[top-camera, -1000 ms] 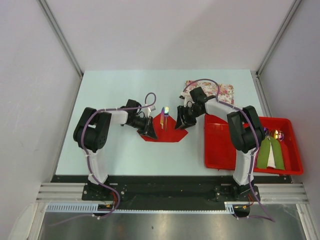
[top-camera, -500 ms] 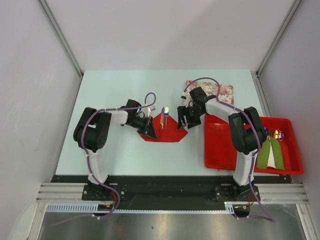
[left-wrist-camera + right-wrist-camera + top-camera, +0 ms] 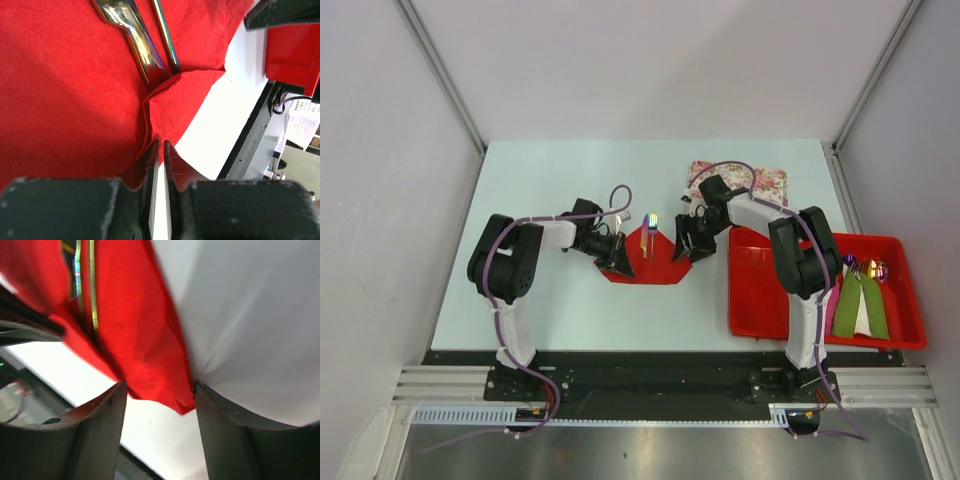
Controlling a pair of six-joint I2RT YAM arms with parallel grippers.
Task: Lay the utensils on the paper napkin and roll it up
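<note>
**Two grippers flank the red napkin: one pinches, one stands spread**

Both arms reach in to the middle of the table [image 3: 550, 190]. There the paper napkin [image 3: 642, 270] lies with the utensils [image 3: 651, 228] on it. The utensils are slim and iridescent, and they rest side by side along the napkin's middle, pointing away from the arm bases.

The left gripper [image 3: 618, 258] sits at the napkin's left edge. In its wrist view the jaws are drawn almost together, with a crumpled fold of red paper nipped at their tips. That side of the napkin stands up off the table. Two shiny utensil stems run right up to the fold.

The right gripper [image 3: 686, 246] sits at the napkin's right edge. Its jaws are wide apart, and a corner of the napkin lies loose between them. The paper brushes the inner face of one jaw but is not clamped.

The red tray [image 3: 760, 300] lies to the right of the napkin and apart from it. At its far right end it holds green and pink napkin rolls [image 3: 865, 305] with cutlery tucked in. The floral mat [image 3: 772, 184] lies beyond the tray, partly covered by the right arm.
</note>
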